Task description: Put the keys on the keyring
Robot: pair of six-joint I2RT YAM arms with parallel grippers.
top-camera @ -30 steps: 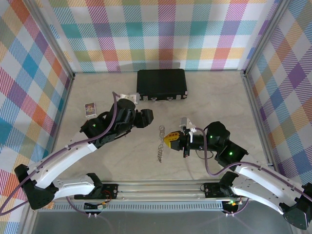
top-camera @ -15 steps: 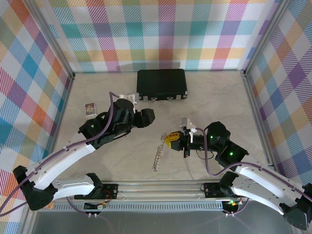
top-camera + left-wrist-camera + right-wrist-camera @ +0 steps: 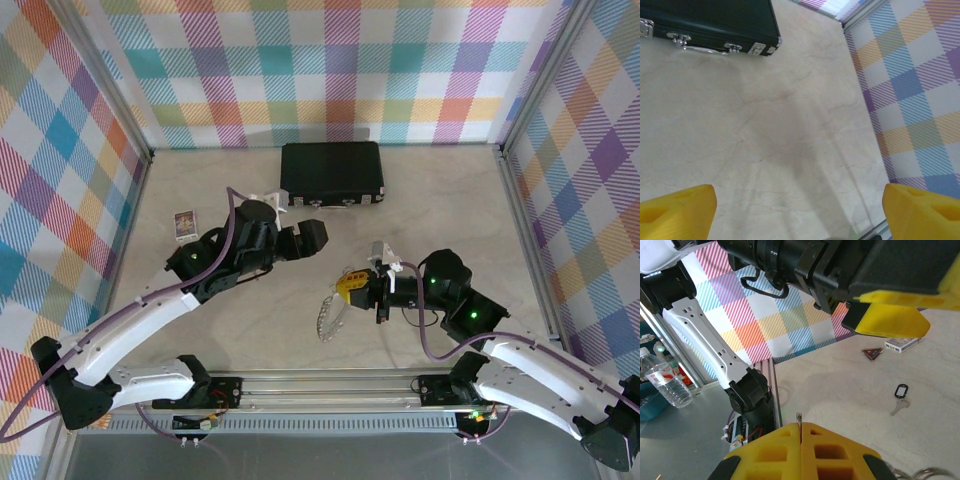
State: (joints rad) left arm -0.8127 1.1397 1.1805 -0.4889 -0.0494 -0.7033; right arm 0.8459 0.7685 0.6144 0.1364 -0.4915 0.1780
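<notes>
Silvery keys (image 3: 324,322), blk case (image 3: 331,172), beige table (image 3: 440,210), plaid walls (image 3: 340,70).

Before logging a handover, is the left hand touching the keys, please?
Apart. The right wrist view shows bare table between the left hand and the keys.

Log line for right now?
left gripper open, empty, above table | right gripper shut on chain | chain hanging below it

Top external: fixed, high behind the arm bases, looking down over the whole counter (image 3: 440,220) to the far wall.
Left wrist: well above the counter, between spread left jaws, facing the case (image 3: 331,172) and a plaid wall.
Right wrist: well up, over closed right jaws, facing the left arm (image 3: 120,332).
Shared with top: case; left arm, card box (image 3: 183,222).
</notes>
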